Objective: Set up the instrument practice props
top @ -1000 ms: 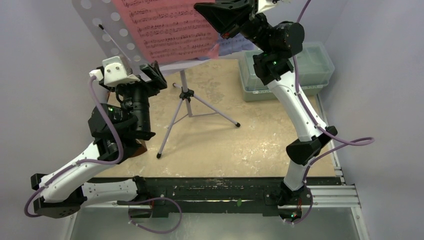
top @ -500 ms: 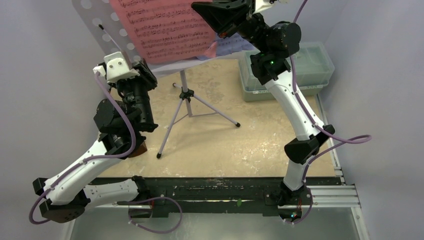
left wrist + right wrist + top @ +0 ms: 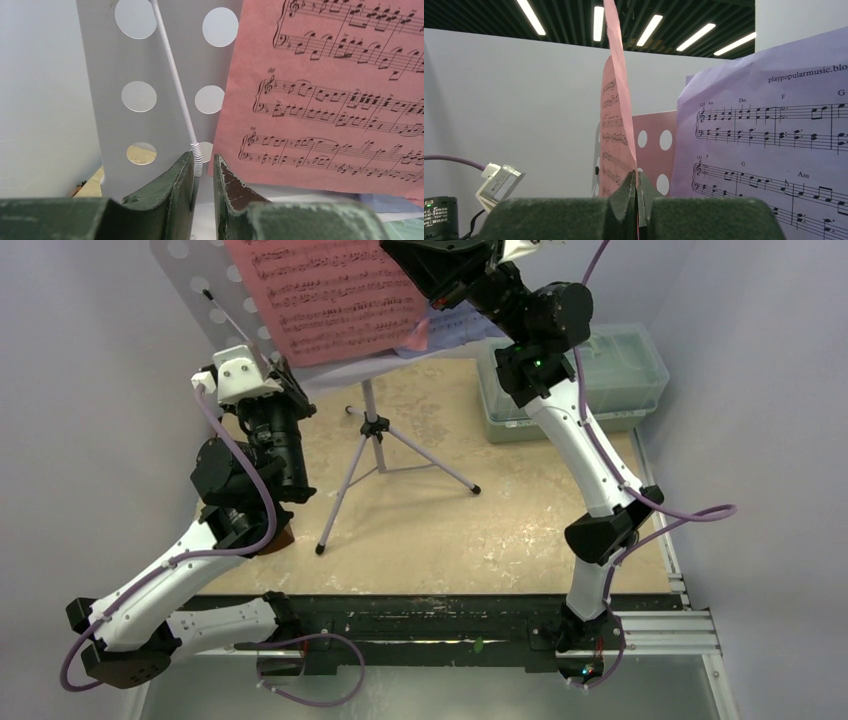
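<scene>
The lavender perforated music stand stands on thin tripod legs at the back of the table. A pink music sheet leans on it, with a pale-blue sheet to its right. My left gripper is at the stand's lower left. Its jaws are narrowly open around the stand's white page-holder wire, which rests against the left finger. My right gripper, high at the back, is shut on the pink sheet's right edge. A brown metronome peeks from under my left arm.
A translucent green lidded box sits at the back right, beside my right arm. The tripod's legs spread across the table's middle. Walls close in on the left and right sides.
My left gripper stayed at the stand's lower edge and its jaws narrowed around the page-holder wire. My right gripper shifted slightly left, still holding the pink sheet.
</scene>
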`<state>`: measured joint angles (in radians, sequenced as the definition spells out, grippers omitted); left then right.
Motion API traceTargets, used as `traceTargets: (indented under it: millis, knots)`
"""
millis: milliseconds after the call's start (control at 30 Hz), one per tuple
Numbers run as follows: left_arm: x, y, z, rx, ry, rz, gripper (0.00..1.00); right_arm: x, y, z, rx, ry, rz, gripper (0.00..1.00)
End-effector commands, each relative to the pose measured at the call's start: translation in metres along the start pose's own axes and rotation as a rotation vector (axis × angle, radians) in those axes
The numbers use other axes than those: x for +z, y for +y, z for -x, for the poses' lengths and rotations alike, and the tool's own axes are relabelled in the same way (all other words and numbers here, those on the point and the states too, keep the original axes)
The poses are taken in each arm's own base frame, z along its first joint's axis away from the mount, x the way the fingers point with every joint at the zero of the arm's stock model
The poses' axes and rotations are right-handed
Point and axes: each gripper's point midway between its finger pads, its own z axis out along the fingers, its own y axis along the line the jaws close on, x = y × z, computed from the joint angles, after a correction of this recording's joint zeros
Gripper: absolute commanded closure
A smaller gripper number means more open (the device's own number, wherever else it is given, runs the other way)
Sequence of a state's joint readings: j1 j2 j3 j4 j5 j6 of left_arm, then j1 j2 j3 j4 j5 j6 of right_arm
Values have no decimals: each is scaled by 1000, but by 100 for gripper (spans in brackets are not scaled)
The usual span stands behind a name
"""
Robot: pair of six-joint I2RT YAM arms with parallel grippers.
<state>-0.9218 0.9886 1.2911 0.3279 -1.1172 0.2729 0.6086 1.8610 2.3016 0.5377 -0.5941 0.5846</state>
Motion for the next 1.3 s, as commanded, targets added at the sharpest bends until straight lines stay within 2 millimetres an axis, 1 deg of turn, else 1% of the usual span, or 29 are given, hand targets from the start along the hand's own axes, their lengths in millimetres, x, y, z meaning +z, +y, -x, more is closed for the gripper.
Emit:
traceTargets:
  millis: [0, 133, 233, 433, 733, 1100, 1200, 1267]
  knots:
    - [0, -9, 8, -23, -42, -62, 82, 5, 2, 23, -44, -63, -18, 100]
    - [-1, -10, 7, -11, -64, -86, 87, 7, -3, 19, -31, -65, -35, 100]
    - [-2, -7, 6, 3, -86, -87, 93, 7, -8, 17, -23, -66, -48, 100]
    - [-5, -5, 5, 39, -134, -102, 100, 10, -12, 11, -1, -68, -49, 100]
    - [-8, -16, 10, 61, -205, -183, 100, 15, -12, 1, -5, -64, -47, 100]
    - [-16, -20, 19, 70, -300, -251, 100, 24, -6, -6, -19, -73, -45, 100]
    - [-16, -20, 18, 64, -297, -252, 100, 25, -6, -7, -31, -71, -53, 100]
    - [-15, -20, 17, 30, -267, -246, 100, 24, -6, -7, -36, -67, -56, 100]
